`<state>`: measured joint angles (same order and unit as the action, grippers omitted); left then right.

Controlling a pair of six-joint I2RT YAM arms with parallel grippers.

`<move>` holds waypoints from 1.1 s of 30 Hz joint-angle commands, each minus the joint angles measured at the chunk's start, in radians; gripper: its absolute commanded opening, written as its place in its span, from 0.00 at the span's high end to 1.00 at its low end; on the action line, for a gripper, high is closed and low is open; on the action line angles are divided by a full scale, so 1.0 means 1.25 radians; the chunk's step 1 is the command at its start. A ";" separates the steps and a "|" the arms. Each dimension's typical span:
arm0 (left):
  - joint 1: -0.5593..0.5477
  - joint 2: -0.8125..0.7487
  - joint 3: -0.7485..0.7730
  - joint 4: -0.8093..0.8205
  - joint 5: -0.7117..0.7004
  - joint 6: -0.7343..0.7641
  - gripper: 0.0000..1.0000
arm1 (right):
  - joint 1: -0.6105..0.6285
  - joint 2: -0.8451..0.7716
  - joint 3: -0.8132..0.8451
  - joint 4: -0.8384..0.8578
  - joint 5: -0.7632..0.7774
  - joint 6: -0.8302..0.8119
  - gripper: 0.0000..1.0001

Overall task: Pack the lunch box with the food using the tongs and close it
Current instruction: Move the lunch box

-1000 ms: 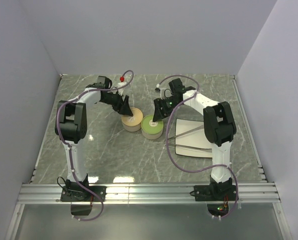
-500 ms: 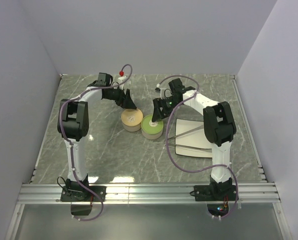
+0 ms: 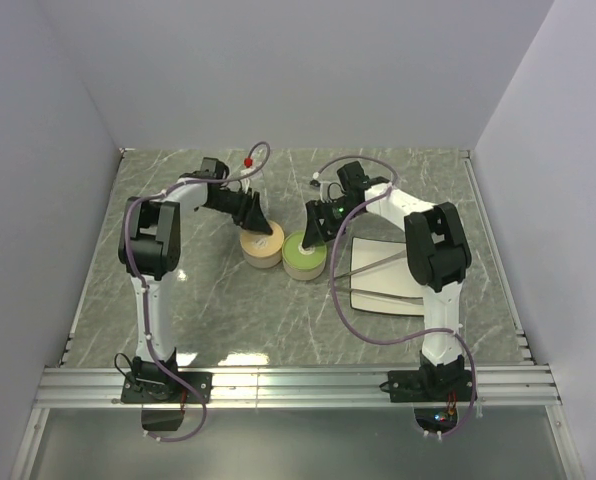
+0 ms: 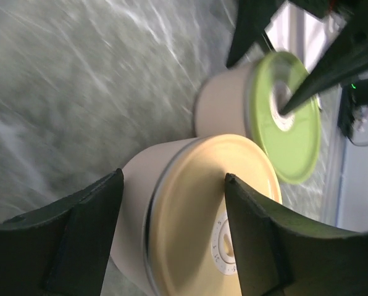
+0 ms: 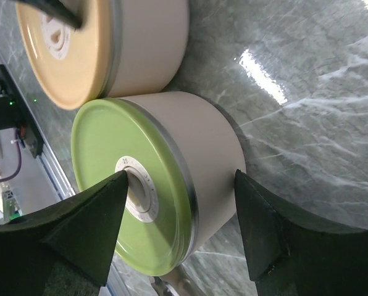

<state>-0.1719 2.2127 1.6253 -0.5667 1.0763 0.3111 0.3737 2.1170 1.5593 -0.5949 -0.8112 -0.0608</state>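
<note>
Over the last second the left gripper (image 3: 253,216) had pulled back from the yellow-lidded tin (image 3: 261,241) and then come down on it again. In the left wrist view its fingers (image 4: 79,237) stood wide apart astride that tin, holding nothing; whether they touched its wall I could not tell. The right gripper (image 3: 318,226) had barely moved, its jaws likewise spread on either side of the green-lidded tin (image 3: 304,255), just beside the yellow one. Both lids were on and no food showed. The tongs (image 3: 378,264) lay untouched on the white tray (image 3: 390,298) at far right, so packing had probably not begun.
</note>
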 commanded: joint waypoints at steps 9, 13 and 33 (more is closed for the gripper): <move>-0.002 -0.193 -0.247 -0.115 0.029 0.159 0.31 | 0.040 -0.060 -0.073 -0.012 -0.047 -0.044 0.28; -0.010 -0.242 -0.316 -0.082 0.026 0.144 0.31 | 0.061 -0.070 -0.080 -0.043 -0.048 -0.100 0.30; -0.012 -0.359 -0.482 -0.009 -0.004 0.118 0.26 | 0.129 -0.112 -0.117 -0.125 -0.028 -0.205 0.37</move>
<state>-0.1833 1.8126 1.0412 -0.5945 1.0664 0.4534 0.5144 2.0209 1.4330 -0.7341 -0.8742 -0.2974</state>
